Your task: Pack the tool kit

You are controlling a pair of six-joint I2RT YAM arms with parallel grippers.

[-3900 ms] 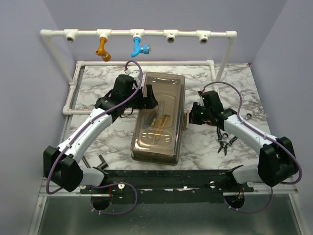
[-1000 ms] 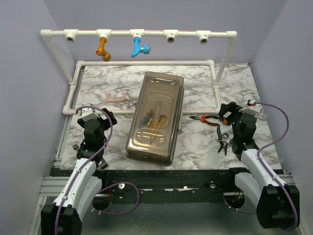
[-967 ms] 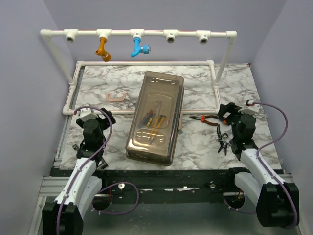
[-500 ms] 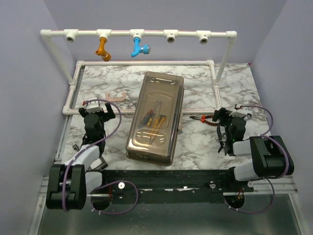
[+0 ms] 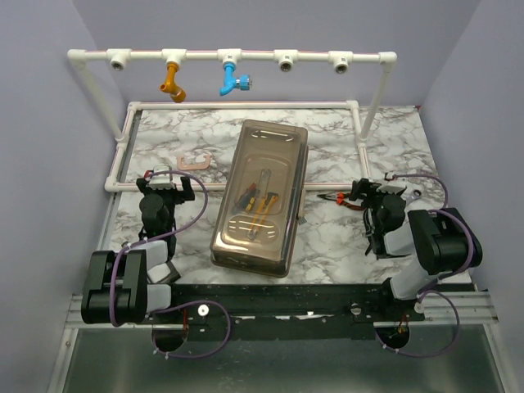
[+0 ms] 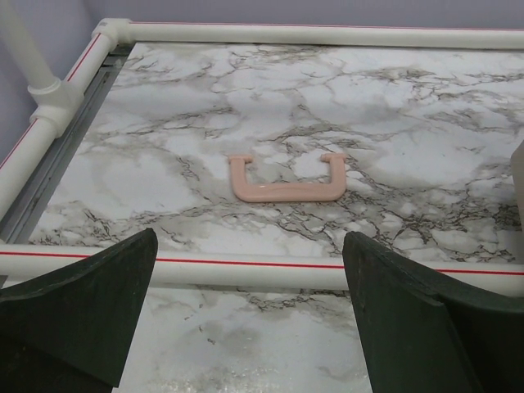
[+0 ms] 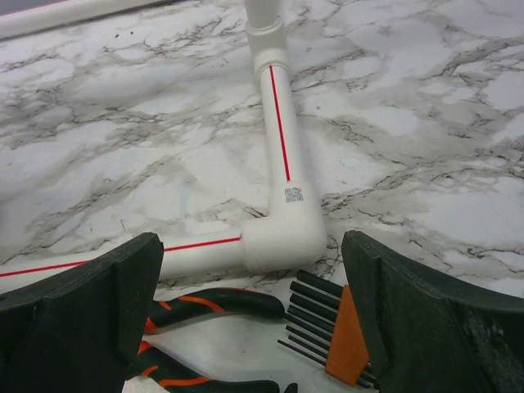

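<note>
The tool kit box point(image 5: 277, 155) lies shut in the middle of the table, with yellow- and red-handled tools point(image 5: 260, 205) showing through its smoky brown lid. Its pink handle point(image 5: 193, 162) point(image 6: 286, 182) lies loose on the marble, left of the box and beyond a white pipe point(image 6: 246, 271). My left gripper point(image 5: 168, 183) point(image 6: 250, 327) is open and empty, above that pipe. My right gripper point(image 5: 365, 191) point(image 7: 254, 327) is open and empty, just over black-and-orange pliers point(image 5: 337, 198) point(image 7: 209, 301) and a set of hex keys in an orange holder point(image 7: 349, 344).
A white pipe frame point(image 5: 246, 59) with orange point(image 5: 172, 82) and blue point(image 5: 232, 80) fittings runs across the back. A pipe elbow point(image 7: 288, 223) sits just ahead of the right gripper. Dark pliers point(image 5: 371, 242) lie beside the right arm. Both arms are folded back near their bases.
Both arms have drawn back toward their bases and dropped lower. The right gripper's jaws have opened wide. The box has turned slightly, but the pink handle and pliers have not moved.
</note>
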